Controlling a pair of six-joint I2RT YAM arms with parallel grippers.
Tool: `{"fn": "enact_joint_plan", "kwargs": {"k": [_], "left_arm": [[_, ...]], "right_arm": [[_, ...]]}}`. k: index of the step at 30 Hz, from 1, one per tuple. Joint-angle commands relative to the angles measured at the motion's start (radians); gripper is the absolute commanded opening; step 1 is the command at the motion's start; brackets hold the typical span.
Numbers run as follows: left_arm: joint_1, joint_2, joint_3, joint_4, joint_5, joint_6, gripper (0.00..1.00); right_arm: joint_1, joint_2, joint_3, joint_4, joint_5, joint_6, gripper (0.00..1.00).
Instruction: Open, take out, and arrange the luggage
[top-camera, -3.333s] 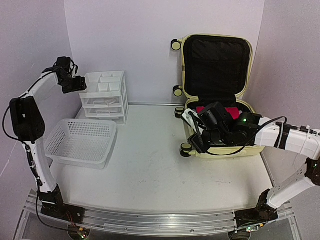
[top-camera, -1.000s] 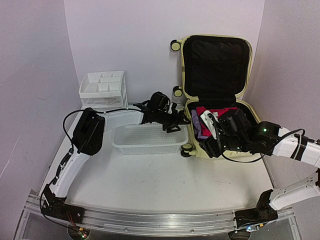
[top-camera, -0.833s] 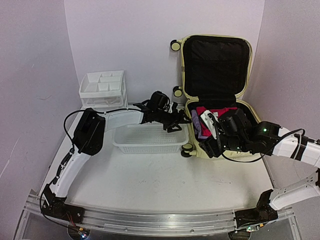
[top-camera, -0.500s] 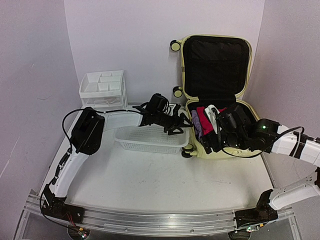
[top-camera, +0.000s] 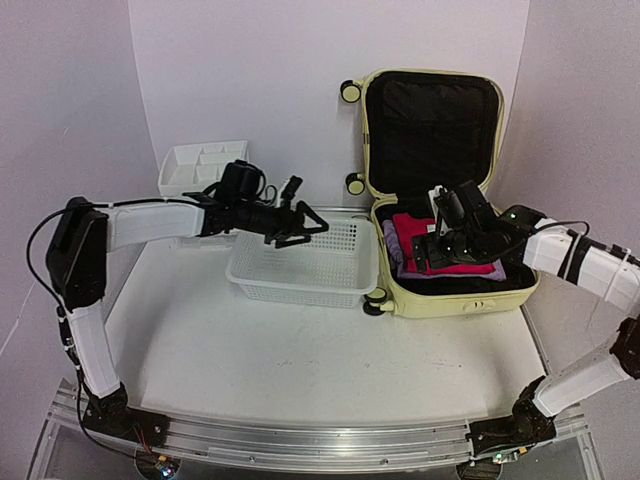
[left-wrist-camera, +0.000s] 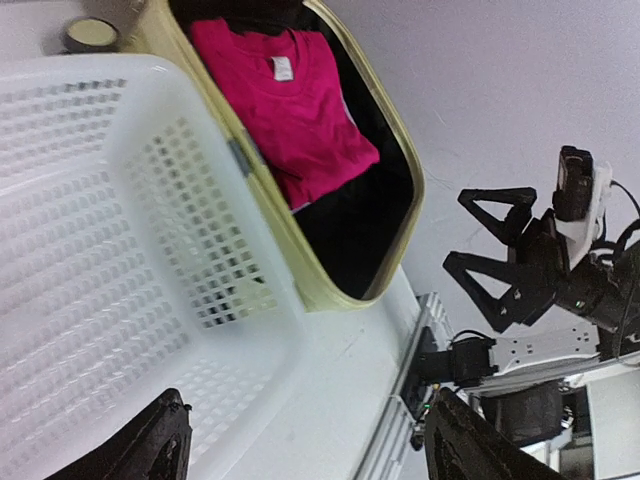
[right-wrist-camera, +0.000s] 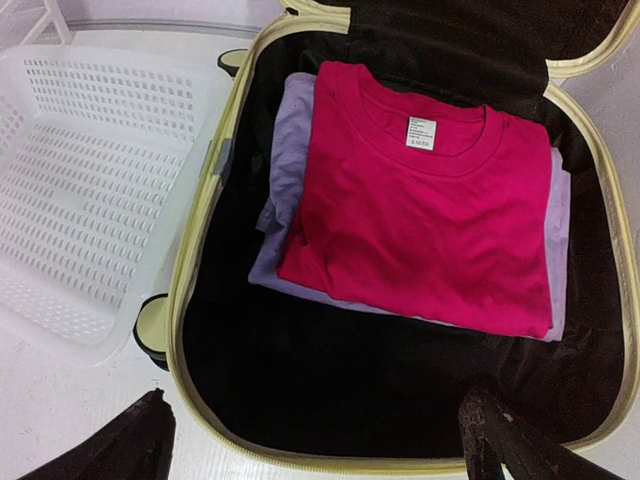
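Lower: left gripper (top-camera: 305, 232); about the same height: right gripper (top-camera: 430, 255)

Luggage (top-camera: 450, 298): shell pale yellow; lining (top-camera: 430, 130) plain black; wheels (top-camera: 352, 91) cream with black.
T-shirt (right-wrist-camera: 430, 220): solid magenta, white neck label (right-wrist-camera: 421, 132) with small dark print.
Folded garment (right-wrist-camera: 290, 180) beneath: plain lavender.
Basket (top-camera: 290, 287): white, regular grid of small holes over walls and floor.
Drawer unit (top-camera: 190, 160): white.
Worktop (top-camera: 300, 360): white, faint scuffs.
Left gripper (left-wrist-camera: 308, 400), right gripper (right-wrist-camera: 312, 400): black.
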Motion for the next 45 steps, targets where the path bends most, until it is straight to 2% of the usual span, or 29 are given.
{"fn": "enact_joint_plan", "kwargs": {"k": [1, 3, 6, 10, 16, 22, 28, 32, 39, 45], "left_arm": [[0.091, -0.207, -0.169, -0.083, -0.141, 0.185, 0.81], [0.098, -0.243, -0.165, -0.262, -0.34, 0.307, 0.8], [0.1, -0.244, -0.156, -0.442, -0.639, 0.37, 0.8], [0.102, -0.21, -0.162, -0.497, -0.779, 0.351, 0.81], [0.106, -0.152, -0.159, -0.477, -0.811, 0.249, 0.73], [0.106, -0.155, -0.211, -0.466, -0.79, 0.209, 0.65], [0.092, -0.215, -0.275, -0.467, -0.679, 0.157, 0.59], [0.065, -0.258, -0.306, -0.468, -0.646, 0.121, 0.57], [0.042, -0.318, -0.329, -0.477, -0.631, 0.104, 0.56], [0.042, -0.378, -0.29, -0.505, -0.618, 0.158, 0.65]], "right_arm": [[-0.048, 0.076, 0.092, -0.049, -0.051, 0.055, 0.98], [-0.062, 0.106, 0.112, -0.049, -0.089, 0.059, 0.98], [-0.07, 0.161, 0.154, -0.05, -0.122, 0.05, 0.98], [-0.081, 0.229, 0.21, -0.065, -0.138, 0.042, 0.98], [-0.128, 0.305, 0.281, -0.118, -0.161, 0.033, 0.98], [-0.178, 0.429, 0.408, -0.235, -0.106, -0.04, 0.97], [-0.192, 0.589, 0.546, -0.327, -0.075, -0.11, 0.86], [-0.19, 0.659, 0.61, -0.354, -0.131, -0.157, 0.76], [-0.173, 0.698, 0.608, -0.359, -0.123, -0.296, 0.71], [-0.161, 0.702, 0.58, -0.36, -0.127, -0.388, 0.72]]}}
